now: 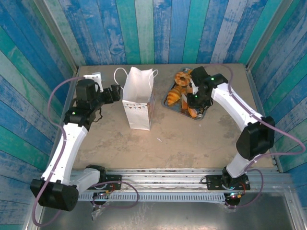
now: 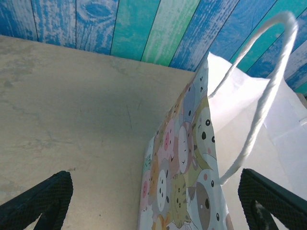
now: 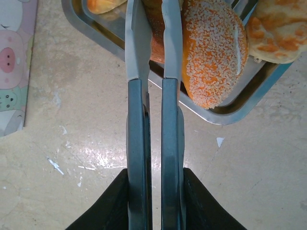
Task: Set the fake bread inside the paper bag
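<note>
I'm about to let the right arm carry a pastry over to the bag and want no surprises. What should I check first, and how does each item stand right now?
1. Right gripper shut on the tongs: ok.
2. Pastry caught between the tong tips: cannot tell; the tips run out of the wrist view, with something orange between the arms.
3. Paper bag upright with its mouth open: ok.
4. Left gripper holding the bag steady: not ok; its jaws stand wide open, with the bag's patterned side ahead of them.
5. Pastries left on the tray: ok; a speckled loaf lies right beside the tongs.
</note>
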{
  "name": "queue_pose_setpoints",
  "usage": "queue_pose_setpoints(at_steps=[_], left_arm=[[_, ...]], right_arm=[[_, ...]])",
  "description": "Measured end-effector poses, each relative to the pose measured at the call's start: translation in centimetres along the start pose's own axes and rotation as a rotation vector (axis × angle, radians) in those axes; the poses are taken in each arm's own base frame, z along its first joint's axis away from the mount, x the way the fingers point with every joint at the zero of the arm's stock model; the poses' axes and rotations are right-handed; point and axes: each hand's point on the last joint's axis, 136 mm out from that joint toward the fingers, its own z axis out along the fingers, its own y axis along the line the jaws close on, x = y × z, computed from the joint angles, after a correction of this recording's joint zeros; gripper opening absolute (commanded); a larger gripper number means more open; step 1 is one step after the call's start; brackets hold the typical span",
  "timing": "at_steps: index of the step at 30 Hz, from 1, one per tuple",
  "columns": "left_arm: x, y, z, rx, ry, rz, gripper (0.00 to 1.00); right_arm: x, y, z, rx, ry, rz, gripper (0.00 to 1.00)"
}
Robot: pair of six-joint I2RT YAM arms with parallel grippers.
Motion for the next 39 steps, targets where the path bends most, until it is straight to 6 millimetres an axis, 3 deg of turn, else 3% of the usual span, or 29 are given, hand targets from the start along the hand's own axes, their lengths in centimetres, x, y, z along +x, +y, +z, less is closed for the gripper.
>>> queue_pose_setpoints(at_steps=[7,11,17,22,30,35,39], left_arm=[[-1.7,0.3,-1.9,-0.043,-0.048,0.015,0.93],[-2.8,-0.4,-2.9,-0.027,-0.055,0.027,0.92],[-5.2,-2.7,-4.1,0.052,-0.050,0.073,0.93],[-5.9,-4.7,-3.2,0.150,0.001,0.097,0.92],[-3.4,-4.6,-0.5,0.167,0.124,0.076,0.86],[-0.5,-4.3,0.6,0.190,0.205,0.039,0.77],[1.4,-4.2,1.4,0.205,0.257,0.001,0.70]], right_arm=[[0.3,0.2,-3.3,-0.026,-0.084,-0.013,0.18],[0.6,0.6,-6.4,-0.046,-0.170,-0.035,0.18],[1.5,2.1,-11.1,-0.108,-0.293,-0.090,0.17],[1.7,4.9,-14.6,-0.163,-0.385,-0.181,0.17],[1.8,8.4,-21.1,-0.235,-0.557,-0.287,0.17],[1.7,9.7,-25.0,-0.293,-0.646,-0.314,0.17],[2.1,12.0,-27.2,-0.369,-0.683,-0.362,0.17]])
